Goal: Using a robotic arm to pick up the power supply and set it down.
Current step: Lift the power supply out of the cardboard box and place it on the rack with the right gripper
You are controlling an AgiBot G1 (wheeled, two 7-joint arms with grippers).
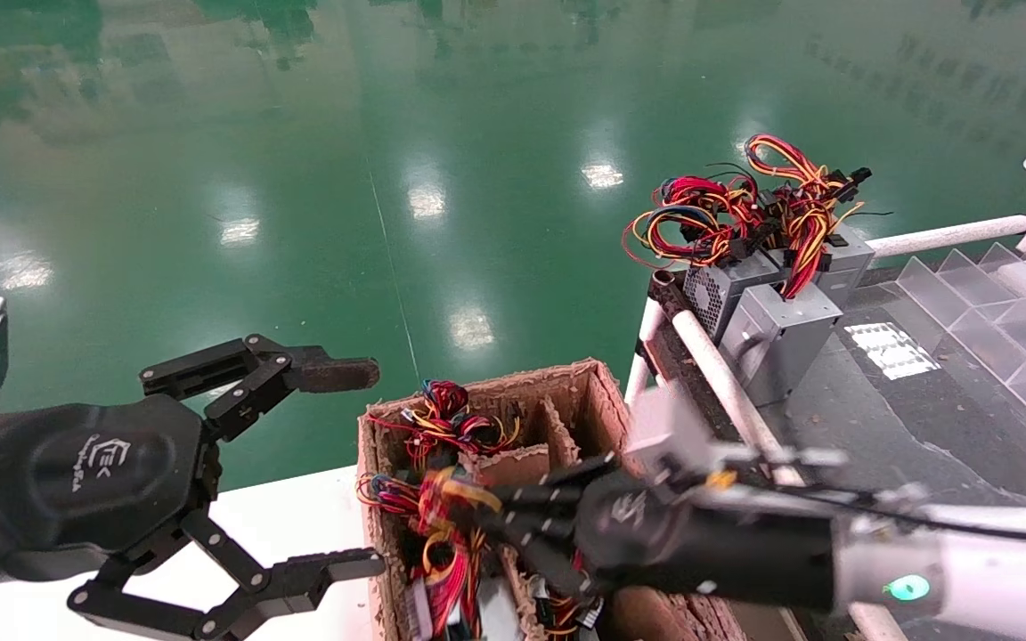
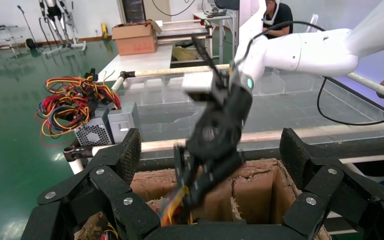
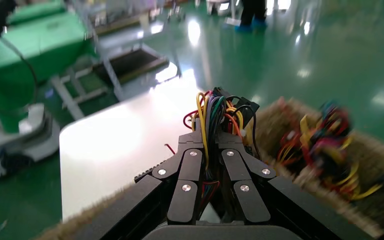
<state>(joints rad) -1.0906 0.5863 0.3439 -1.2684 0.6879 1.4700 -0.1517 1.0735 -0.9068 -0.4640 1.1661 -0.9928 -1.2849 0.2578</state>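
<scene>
My right gripper reaches down into a brown cardboard box. It is shut on the red, yellow and orange wire bundle of the power supply, and the wires run up between its fingers. The supply's metal body is hidden below the gripper. In the left wrist view the right gripper hangs over the box with wires at its tip. My left gripper is open, held beside the box's left side with nothing in it.
More wire bundles lie in the box's compartments. Other grey power supplies with tangled wires stand on the dark table at the right, behind a white pipe rail. Clear plastic dividers sit farther right. A white table lies under the left gripper.
</scene>
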